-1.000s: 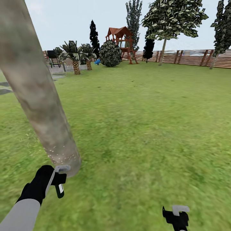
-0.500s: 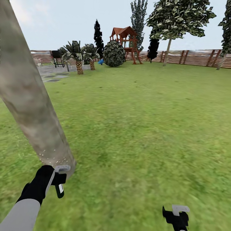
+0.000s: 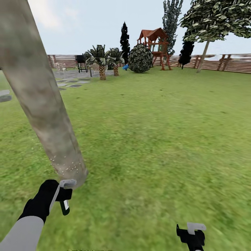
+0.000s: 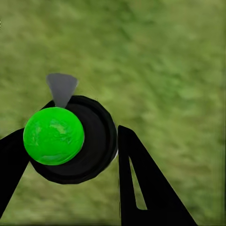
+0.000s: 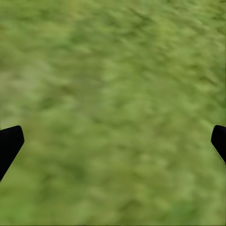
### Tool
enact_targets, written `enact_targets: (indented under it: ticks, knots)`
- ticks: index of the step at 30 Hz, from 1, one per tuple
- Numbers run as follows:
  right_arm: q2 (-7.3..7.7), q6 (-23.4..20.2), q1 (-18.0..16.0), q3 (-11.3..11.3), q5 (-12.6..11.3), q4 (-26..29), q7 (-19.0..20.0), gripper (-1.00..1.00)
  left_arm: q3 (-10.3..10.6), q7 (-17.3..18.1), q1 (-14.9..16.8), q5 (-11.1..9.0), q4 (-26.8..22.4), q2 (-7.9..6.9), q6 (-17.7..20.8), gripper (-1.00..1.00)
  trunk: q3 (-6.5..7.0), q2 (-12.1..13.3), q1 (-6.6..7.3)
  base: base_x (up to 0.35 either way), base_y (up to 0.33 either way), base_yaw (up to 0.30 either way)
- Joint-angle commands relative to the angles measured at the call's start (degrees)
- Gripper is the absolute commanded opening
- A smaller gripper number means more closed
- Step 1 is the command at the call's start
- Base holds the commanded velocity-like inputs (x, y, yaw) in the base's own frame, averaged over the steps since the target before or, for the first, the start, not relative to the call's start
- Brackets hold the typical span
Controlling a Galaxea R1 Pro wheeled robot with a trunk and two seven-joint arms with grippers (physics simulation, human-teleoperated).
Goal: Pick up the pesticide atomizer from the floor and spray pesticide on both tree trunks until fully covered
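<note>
Up close, the left gripper point(image 3: 65, 195) pinches the pesticide atomizer point(image 4: 70, 141), its top showing bright green in the left wrist view, just beside the base of the thick tree trunk point(image 3: 42, 101), which carries whitish pesticide specks point(image 3: 68, 166). Lower right, the right gripper point(image 3: 191, 234) hangs spread apart over the grass point(image 5: 113, 94).

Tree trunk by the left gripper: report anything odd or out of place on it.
Whitish specks dot only the lowest part of the trunk, just above the left gripper, which holds the atomizer. The mottled bark above looks bare of specks. The trunk leans in the head view. Nothing looks damaged or spilled on the grass.
</note>
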State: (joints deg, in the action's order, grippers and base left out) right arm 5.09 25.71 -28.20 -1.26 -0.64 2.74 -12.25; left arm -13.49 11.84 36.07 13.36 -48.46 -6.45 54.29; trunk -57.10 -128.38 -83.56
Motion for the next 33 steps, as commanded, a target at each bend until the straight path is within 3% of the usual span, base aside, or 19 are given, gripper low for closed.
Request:
enact_targets:
  ticks: [1,15,25,33]
  knots:
    - [0.00,0.13,-0.01,-0.15,-0.06,-0.02,-0.14,1.00,-0.13,0.56,0.05,0.62,-0.06,0.04,0.20,-1.00,-0.05,-0.02,0.01,0.000,-0.273,0.277]
    - [0.00,0.13,-0.01,-0.15,-0.06,-0.02,-0.14,1.00,-0.13,0.59,0.05,0.69,-0.06,0.04,0.20,-1.00,-0.05,-0.02,0.01,0.018,-0.273,0.270]
    - [0.00,0.13,-0.01,-0.15,-0.06,-0.01,-0.14,1.00,-0.17,0.61,0.05,0.70,-0.06,0.05,0.20,-1.00,-0.05,-0.02,0.01,0.133,-0.266,0.028]
    - [0.06,0.13,-0.01,-0.15,-0.06,0.06,-0.14,1.00,-0.04,0.74,0.76,0.57,0.05,0.13,0.30,-1.00,-0.05,-0.02,0.01,0.043,-0.041,0.215]
